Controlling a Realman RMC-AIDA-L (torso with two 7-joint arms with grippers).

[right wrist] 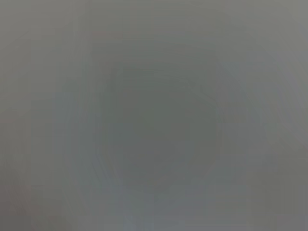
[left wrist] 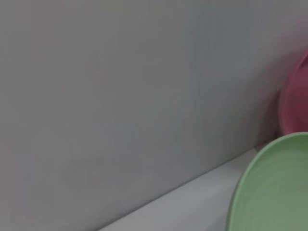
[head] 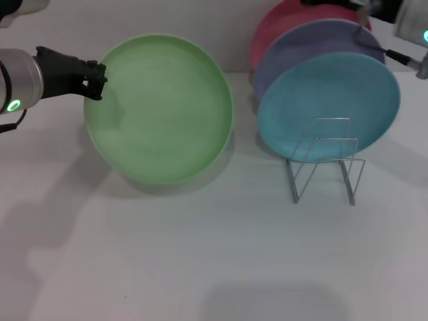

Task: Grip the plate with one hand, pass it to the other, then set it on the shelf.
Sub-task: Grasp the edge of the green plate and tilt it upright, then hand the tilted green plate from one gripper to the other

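**Green plate held by its rim at the left arm**

From the head camera, the left gripper (head: 95, 80) reaches in from the left side, its black fingers closed over the left rim of the light green plate (head: 160, 110). The plate stands tilted, its face turned toward the viewer, its lower edge close to the white table (head: 200, 267); I cannot tell whether it touches. To the right stands the wire shelf (head: 324, 160), well apart from the green plate. A turquoise plate (head: 334, 100) leans in it, with a lavender plate (head: 314, 43) behind that and a pink plate (head: 274, 27) farthest back. The right arm (head: 408, 27) shows only at the upper right corner, above and behind the stacked plates; I cannot tell how its fingers stand.

From the left wrist camera, a curve of the green plate fills one corner, a sliver of the pink plate beyond it, with a grey wall (left wrist: 120, 96) behind and a strip of table.

The right wrist camera shows only a featureless grey blur.
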